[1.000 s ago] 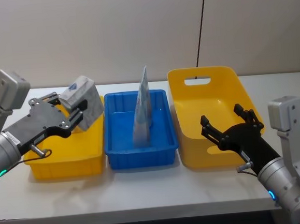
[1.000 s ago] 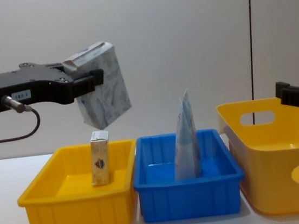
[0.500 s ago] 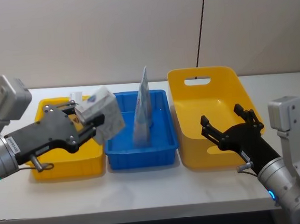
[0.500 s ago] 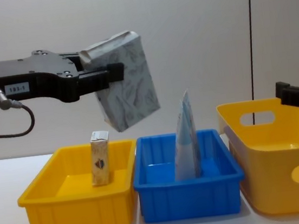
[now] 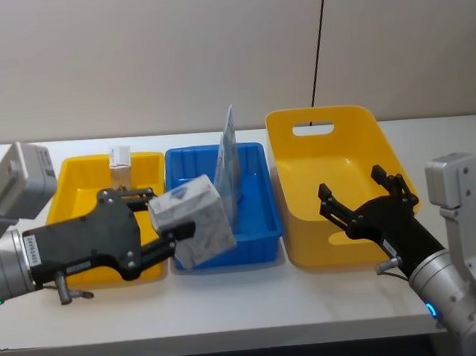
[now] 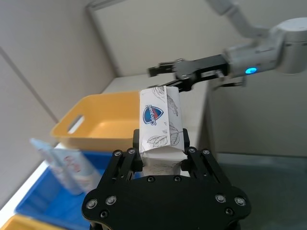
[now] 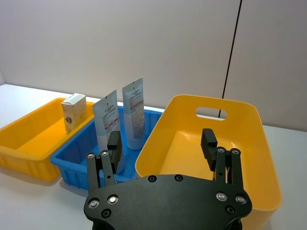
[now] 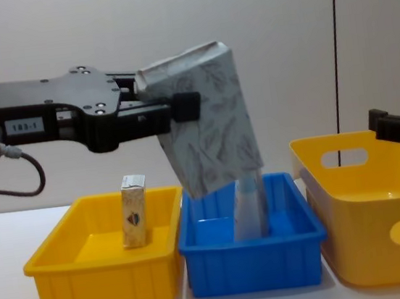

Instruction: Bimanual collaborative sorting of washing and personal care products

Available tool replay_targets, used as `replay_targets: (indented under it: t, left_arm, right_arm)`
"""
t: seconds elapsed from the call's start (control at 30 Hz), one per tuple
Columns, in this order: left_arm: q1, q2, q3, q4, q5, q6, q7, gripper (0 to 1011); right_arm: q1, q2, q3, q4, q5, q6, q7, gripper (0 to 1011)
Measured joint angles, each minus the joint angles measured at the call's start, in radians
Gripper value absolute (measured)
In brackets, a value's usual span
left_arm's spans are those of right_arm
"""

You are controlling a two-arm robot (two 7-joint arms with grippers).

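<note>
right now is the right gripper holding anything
No, the right gripper is open and holds nothing, poised by the large yellow bin.

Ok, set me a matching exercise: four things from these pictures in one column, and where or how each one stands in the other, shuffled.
Things:
1. leafy-print carton
2. small carton
3. tubes
4. right pincer

States:
A. standing in the blue tray
B. open, near the large yellow bin
C. gripped in the left pincer, off the table
D. upright in the small yellow tray

Pairs: 1-C, 2-D, 3-A, 4-B
</note>
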Motion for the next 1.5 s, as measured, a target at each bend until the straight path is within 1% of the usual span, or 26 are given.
replay_targets:
  t: [0.2,0.33,0.53,0.7,0.97,1.5]
  left_arm:
    - [-0.011,0.0,0.028,0.017,-0.027,-0.027,-0.073,376]
    - [-0.02,-0.006,0.049,0.041,-0.049,-0.05,-0.128,376]
    - [-0.021,-0.01,0.069,0.067,-0.069,-0.075,-0.166,376]
    - [-0.015,-0.008,0.075,0.078,-0.08,-0.089,-0.179,376]
    - [0.001,0.009,0.076,0.083,-0.092,-0.106,-0.184,376]
    - [0.017,0.054,0.06,0.073,-0.106,-0.121,-0.18,376]
  right_arm:
    - [0.0,0.0,0.0,0.0,0.0,0.0,0.0,1000]
    - [0.0,0.0,0.0,0.0,0.0,0.0,0.0,1000]
    - [0.0,0.0,0.0,0.0,0.0,0.0,0.0,1000]
    - [0.0,0.0,0.0,0.0,0.0,0.0,0.0,1000]
    - [0.0,0.0,0.0,0.0,0.0,0.0,0.0,1000]
    - [0.0,0.0,0.001,0.0,0.0,0.0,0.001,1000]
